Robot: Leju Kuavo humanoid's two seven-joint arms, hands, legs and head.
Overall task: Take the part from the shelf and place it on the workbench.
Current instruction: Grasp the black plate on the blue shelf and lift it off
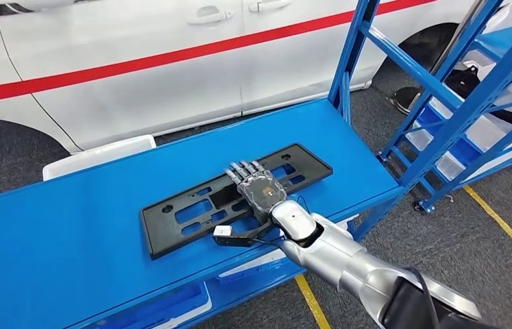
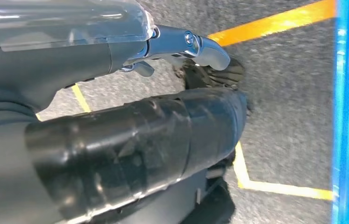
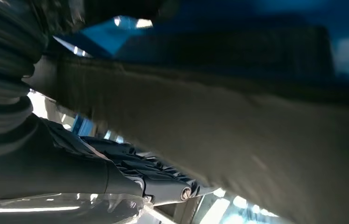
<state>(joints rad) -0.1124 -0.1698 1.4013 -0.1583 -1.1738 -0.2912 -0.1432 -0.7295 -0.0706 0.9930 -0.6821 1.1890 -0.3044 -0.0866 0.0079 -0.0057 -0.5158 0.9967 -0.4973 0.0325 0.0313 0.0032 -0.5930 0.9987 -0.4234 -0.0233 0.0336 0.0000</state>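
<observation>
The part, a flat black plate frame with several cut-outs, is held just above the blue workbench. My right hand holds it at the middle of its near edge, with the fingers laid flat across its top and the thumb hidden underneath. In the right wrist view the part is a blurred dark slab close to the camera, and the hand's dark fingers lie beside it. My left hand hangs over the grey floor with its fingers apart and nothing in it.
The blue shelf frame stands at the right, past the bench's end. A white car with a red stripe is behind the bench. A white bin sits at the bench's far edge. Yellow floor lines run at the right.
</observation>
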